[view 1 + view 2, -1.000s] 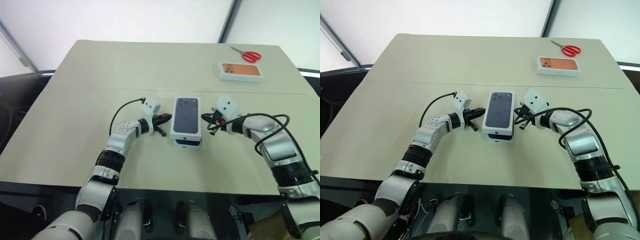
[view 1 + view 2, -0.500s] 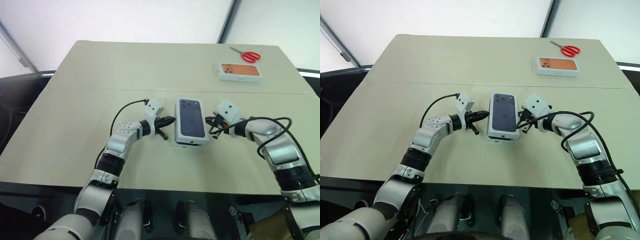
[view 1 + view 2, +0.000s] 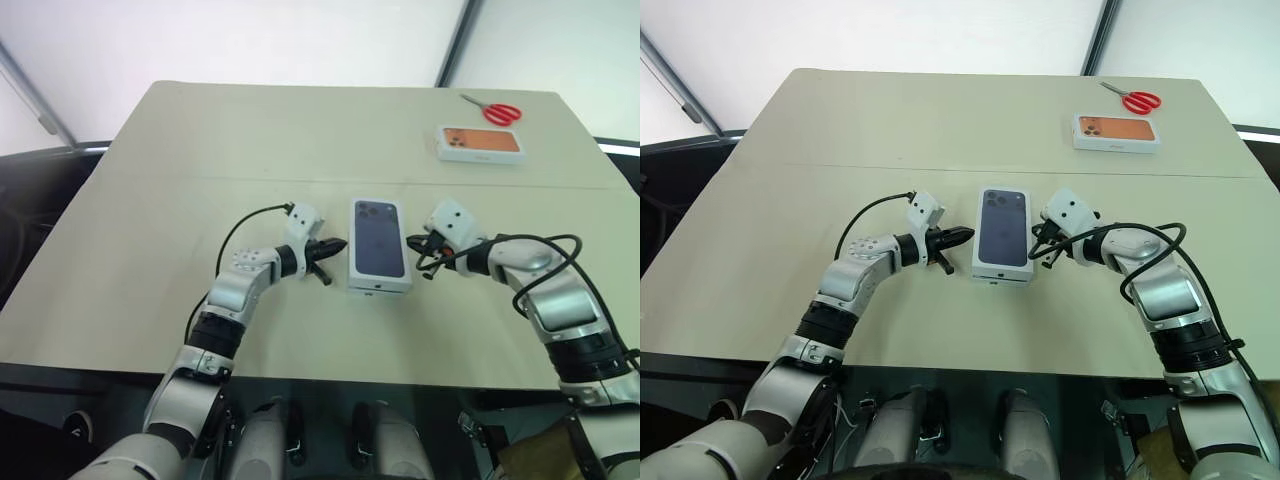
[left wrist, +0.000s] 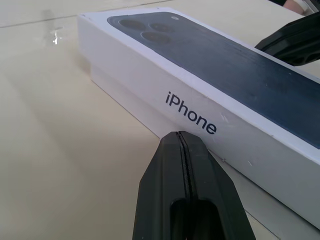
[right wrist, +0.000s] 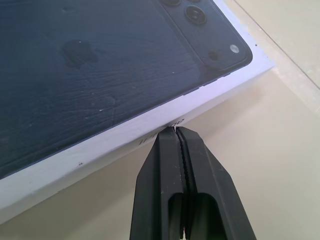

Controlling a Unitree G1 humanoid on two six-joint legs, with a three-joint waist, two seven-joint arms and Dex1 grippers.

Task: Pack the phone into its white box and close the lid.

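Straightened now, the lid [image 3: 379, 244] sits square on the white box [image 4: 120, 92]; both hands, left hand [image 3: 334, 245] and right hand [image 3: 415, 242], pinched shut, flank it to align.

A broad beige table [image 3: 300, 130] stands under soft even light, with pale white wall panels and a dark post [image 3: 455, 40] behind it.

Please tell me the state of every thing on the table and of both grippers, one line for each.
lid: on the white box, not fully down.
left gripper: shut, beside the lid.
right gripper: shut, at the lid's other side.
orange-printed box: closed, flat.
scissors: closed, lying flat.
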